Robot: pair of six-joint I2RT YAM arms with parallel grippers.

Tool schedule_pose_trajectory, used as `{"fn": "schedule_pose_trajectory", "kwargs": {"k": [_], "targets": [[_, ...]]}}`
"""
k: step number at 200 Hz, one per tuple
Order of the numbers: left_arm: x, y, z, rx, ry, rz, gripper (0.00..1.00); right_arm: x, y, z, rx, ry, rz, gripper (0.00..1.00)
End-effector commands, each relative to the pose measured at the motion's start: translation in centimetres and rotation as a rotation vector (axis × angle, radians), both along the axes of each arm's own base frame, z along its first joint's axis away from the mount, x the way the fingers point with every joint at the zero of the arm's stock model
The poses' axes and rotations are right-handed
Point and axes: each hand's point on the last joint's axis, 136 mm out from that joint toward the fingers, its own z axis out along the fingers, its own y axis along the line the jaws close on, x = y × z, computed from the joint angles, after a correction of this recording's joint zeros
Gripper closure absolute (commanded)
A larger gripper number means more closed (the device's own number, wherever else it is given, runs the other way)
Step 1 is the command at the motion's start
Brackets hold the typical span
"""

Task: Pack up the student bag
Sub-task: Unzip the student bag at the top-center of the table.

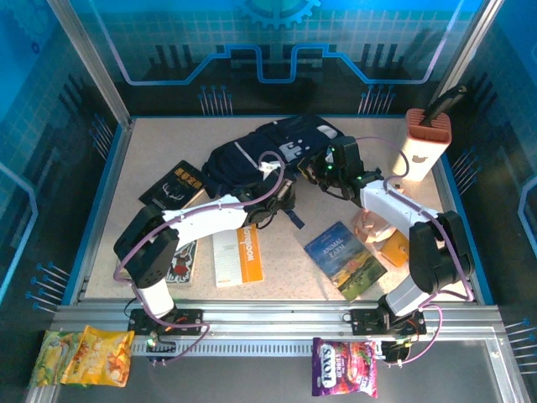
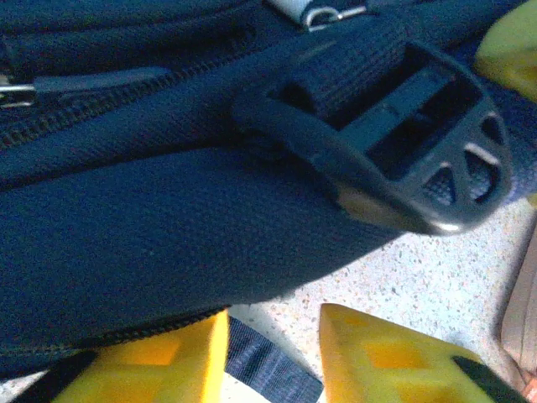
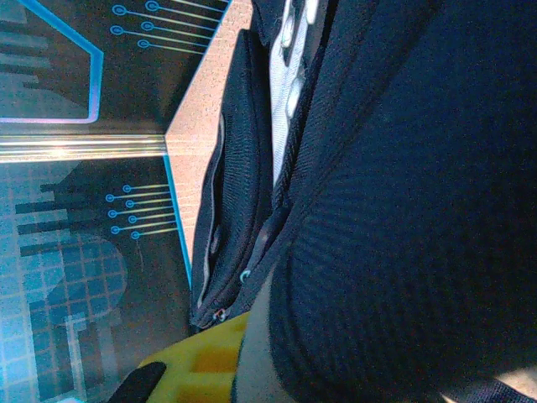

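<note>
Student bag [image 1: 268, 155] lies on the surface [image 1: 285, 252]. Right jaws pinch its fabric; left jaws stand apart astride its strap [image 2: 268, 365].

Student bag [image 3: 403, 210] looms close; yellow fingertip [image 3: 201, 369] lower-left.

Open worktop [image 1: 159, 143] at upper left, and a lane between notebook [image 1: 237, 256] and blue book [image 1: 345, 260]. The student bag [image 1: 252, 155] fills upper centre; a white holder [image 1: 421, 149] blocks upper right.
</note>
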Motion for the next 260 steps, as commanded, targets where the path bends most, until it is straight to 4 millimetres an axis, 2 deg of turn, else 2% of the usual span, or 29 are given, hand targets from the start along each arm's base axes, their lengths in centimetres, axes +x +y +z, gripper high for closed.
{"fn": "schedule_pose_trajectory", "kwargs": {"k": [1,72,139,172,216,236,260], "targets": [[1.0,0.0,1.3,0.013,-0.048,0.036,0.72,0.1,2.2,2.8,0.05,-0.068,0.084,0.91],[1.6,0.1,1.4,0.052,-0.068,0.039,0.8,-0.1,2.3,2.6,0.051,-0.062,0.09,0.91],[2.4,-0.5,1.2,0.105,-0.08,0.004,0.74,-0.3,2.4,3.0,0.061,-0.065,0.098,0.91],[2.5,-0.6,0.8,0.139,-0.079,-0.015,0.74,-0.7,2.5,3.0,0.077,-0.058,0.108,0.92],[2.3,-0.3,0.8,0.152,-0.079,-0.017,0.9,-0.6,2.1,2.9,0.059,-0.062,0.095,0.93],[1.8,0.6,1.0,0.167,-0.077,-0.011,0.92,-0.4,1.3,2.7,0.029,-0.066,0.074,0.93],[0.3,2.2,0.7,0.179,-0.048,-0.019,0.93,0.0,0.0,2.5,-0.029,-0.075,0.041,0.93]]}}
